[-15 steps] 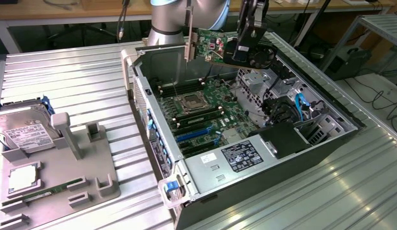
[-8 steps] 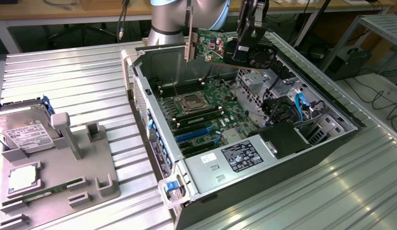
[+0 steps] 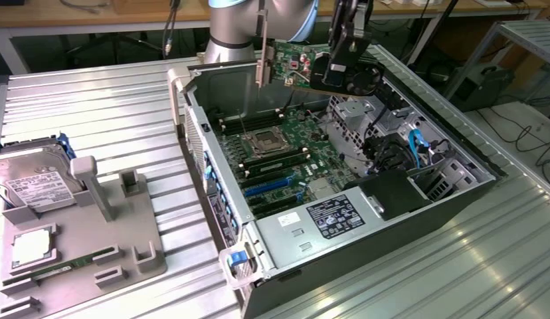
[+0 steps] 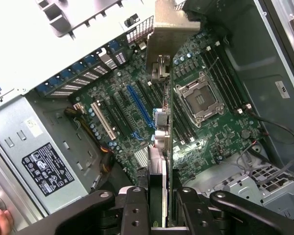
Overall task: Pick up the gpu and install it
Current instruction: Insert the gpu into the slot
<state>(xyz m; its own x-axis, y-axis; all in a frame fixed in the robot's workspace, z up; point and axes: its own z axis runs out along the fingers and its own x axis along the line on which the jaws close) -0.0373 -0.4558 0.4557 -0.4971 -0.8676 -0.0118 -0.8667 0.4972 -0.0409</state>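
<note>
Gripper [image 3: 339,66] clamped on the gpu [image 3: 301,65], card held in the air above the far end of the open pc case [image 3: 452,193], clear of the board. In the wrist view the gpu [image 4: 162,147] hangs edge-on between the fingers [image 4: 134,210], metal bracket [image 4: 169,24] at the end away from the gripper. Below it the motherboard [image 3: 284,156] with blue slots [image 3: 270,189] and empty cpu socket [image 3: 262,141]. Power supply [image 3: 324,219] at the case's near end. On the exterior view's left, a grey holder tray [image 3: 89,246] with a hard drive [image 3: 36,186], well apart from the case.
</note>
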